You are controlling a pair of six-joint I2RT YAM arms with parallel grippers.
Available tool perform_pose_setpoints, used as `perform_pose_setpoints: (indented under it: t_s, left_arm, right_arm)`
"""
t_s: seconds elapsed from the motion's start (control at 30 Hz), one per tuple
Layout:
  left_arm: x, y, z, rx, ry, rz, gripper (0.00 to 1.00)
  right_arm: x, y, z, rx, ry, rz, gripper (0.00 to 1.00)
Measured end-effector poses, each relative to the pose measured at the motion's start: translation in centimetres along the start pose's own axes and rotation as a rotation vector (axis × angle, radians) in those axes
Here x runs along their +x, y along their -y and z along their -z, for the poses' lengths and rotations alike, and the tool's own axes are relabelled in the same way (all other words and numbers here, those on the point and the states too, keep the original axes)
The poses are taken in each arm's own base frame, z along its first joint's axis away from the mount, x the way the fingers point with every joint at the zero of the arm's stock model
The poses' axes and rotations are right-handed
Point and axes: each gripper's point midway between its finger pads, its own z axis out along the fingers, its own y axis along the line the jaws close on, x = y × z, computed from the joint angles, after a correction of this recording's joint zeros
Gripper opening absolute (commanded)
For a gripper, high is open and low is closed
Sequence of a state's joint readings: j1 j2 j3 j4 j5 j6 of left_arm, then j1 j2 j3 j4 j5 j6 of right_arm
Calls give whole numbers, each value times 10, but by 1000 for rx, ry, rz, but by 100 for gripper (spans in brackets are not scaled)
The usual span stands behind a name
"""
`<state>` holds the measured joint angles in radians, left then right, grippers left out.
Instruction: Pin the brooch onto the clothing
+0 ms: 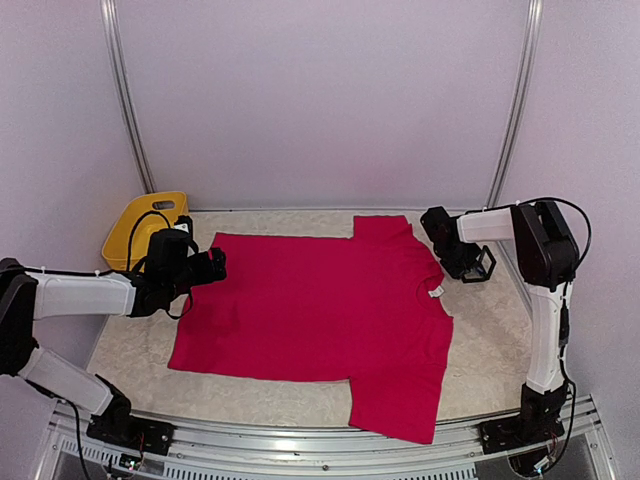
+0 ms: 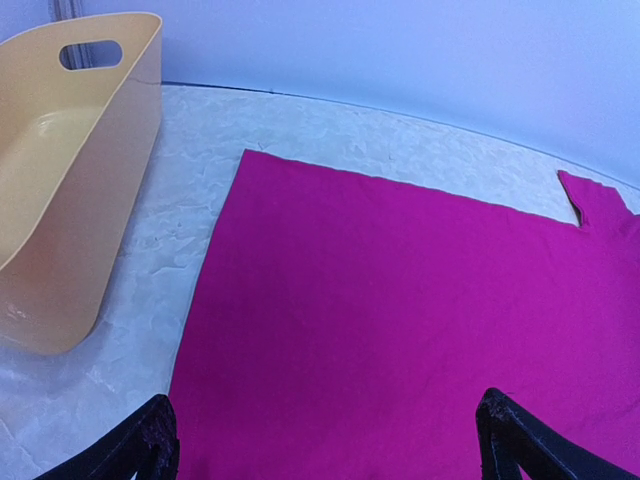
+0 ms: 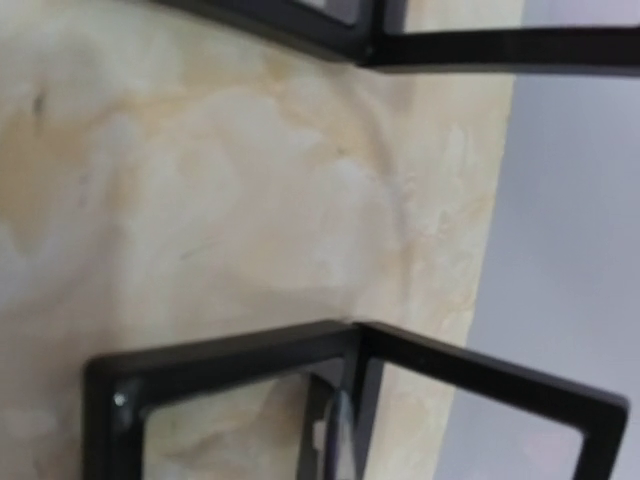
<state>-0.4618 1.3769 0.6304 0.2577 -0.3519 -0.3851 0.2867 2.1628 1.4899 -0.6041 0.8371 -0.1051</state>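
Observation:
The crimson-pink T-shirt [image 1: 320,310] lies flat on the table, its collar to the right; it also fills the left wrist view [image 2: 400,320]. My left gripper [image 1: 212,266] hovers over the shirt's left hem, open and empty, its fingertips [image 2: 152,440] wide apart. My right gripper [image 1: 462,262] is just right of the collar, at a black-framed hinged box [image 1: 482,266]. That box [image 3: 300,370] stands open and very close in the right wrist view. The right fingers are hidden there. I cannot make out the brooch.
A yellow plastic tub [image 1: 140,222] stands at the back left, beside the shirt's hem, and looks empty in the left wrist view [image 2: 70,200]. A white label [image 1: 436,291] shows at the collar. White walls close in the back and sides.

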Motion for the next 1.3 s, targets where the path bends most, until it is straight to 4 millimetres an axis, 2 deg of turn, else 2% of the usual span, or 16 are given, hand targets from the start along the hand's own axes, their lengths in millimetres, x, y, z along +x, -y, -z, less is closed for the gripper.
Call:
perform_pose_setpoints:
  t_s: [0.33,0.47,0.6,0.77,0.87,0.97,1.07,1.1,1.17,1.23,1.3]
  left_arm:
    - [-1,0,0,1,3,-9,99]
    - [-2,2,1,6,4,-20,99]
    - [-8,12,2,27,19,-31,99]
    - [-21,29,6,65,44,-55,99]
    - [-30,46,10,104,64,-89,98]
    - [-39,73,18,176,86,-145,98]
    - [-52,113,33,314,116,-209,98]
    - [-56,129,40,383,125,-232,98]
    - [-63,158,57,522,139,-269,97]
    - [-73,189,82,696,164,-303,95]
    - [-82,212,107,836,187,-327,93]
  right_arm:
    - [0,2,1,8,2,-2,0]
    - [-1,8,11,-13,13,-18,0]
    - [-7,27,34,-42,59,-67,0]
    - [-24,56,78,-116,169,-147,0]
    - [-39,64,109,-200,253,-168,0]
    - [-60,56,161,-377,404,-146,0]
    - [-76,39,246,-634,633,-79,0]
    - [-77,33,284,-746,731,-44,0]
    - [-73,31,349,-922,897,7,0]
    - [-58,37,418,-1114,1080,69,0]
    - [-44,47,454,-1227,1185,105,0]
